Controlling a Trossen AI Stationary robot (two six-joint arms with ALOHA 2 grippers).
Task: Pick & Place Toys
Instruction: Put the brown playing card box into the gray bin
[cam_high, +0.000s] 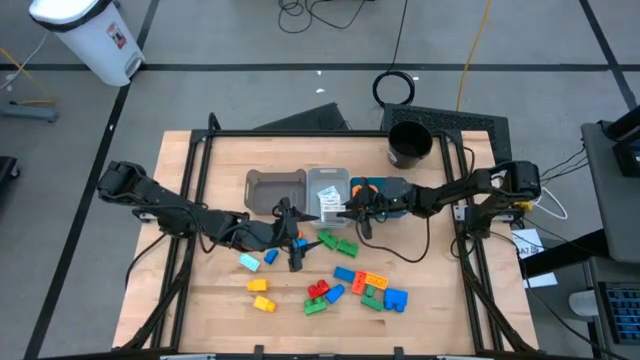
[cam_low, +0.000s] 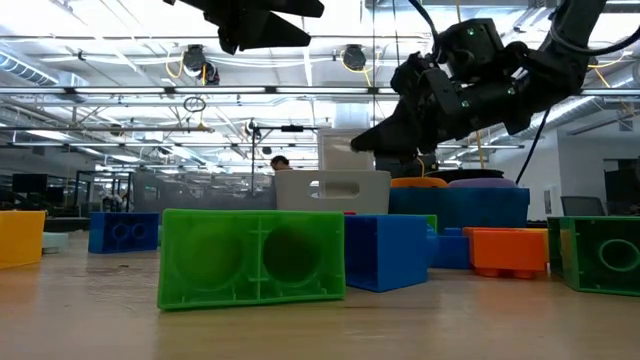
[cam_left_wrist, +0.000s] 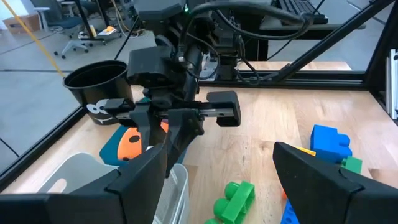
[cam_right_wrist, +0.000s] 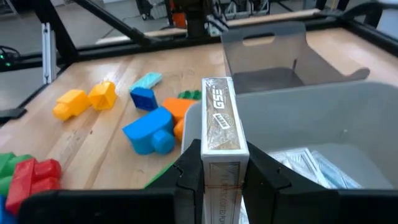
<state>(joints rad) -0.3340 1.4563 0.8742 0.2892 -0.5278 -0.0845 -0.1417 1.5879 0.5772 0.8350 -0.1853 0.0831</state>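
My right gripper (cam_high: 345, 208) is shut on a flat white card pack (cam_right_wrist: 219, 124), held just over the near rim of the clear bin (cam_high: 328, 182). My left gripper (cam_high: 297, 237) is open and empty, hovering over the table next to the grey bin (cam_high: 275, 188) and facing the right gripper; in its wrist view its gripper (cam_left_wrist: 236, 186) is spread wide. Loose bricks, green (cam_high: 340, 243), blue (cam_high: 395, 298), red (cam_high: 320, 291), yellow (cam_high: 262, 302), teal (cam_high: 248, 262), lie on the table's near half. An orange dotted cube (cam_left_wrist: 132, 140) sits in the teal bin (cam_high: 388, 190). My right gripper pinches the card pack's lower end (cam_right_wrist: 219, 177) between its two fingers (cam_right_wrist: 189, 171), one on each broad face. The pack stands on edge, its printed narrow side toward the camera, lifted clear above the clear bin's rim.
A black round cup (cam_high: 408, 143) stands at the far right of the table. White cards (cam_right_wrist: 311, 165) lie inside the clear bin. The grey bin (cam_right_wrist: 280, 56) is beside it. A black frame runs around the table edges (cam_high: 300, 133).
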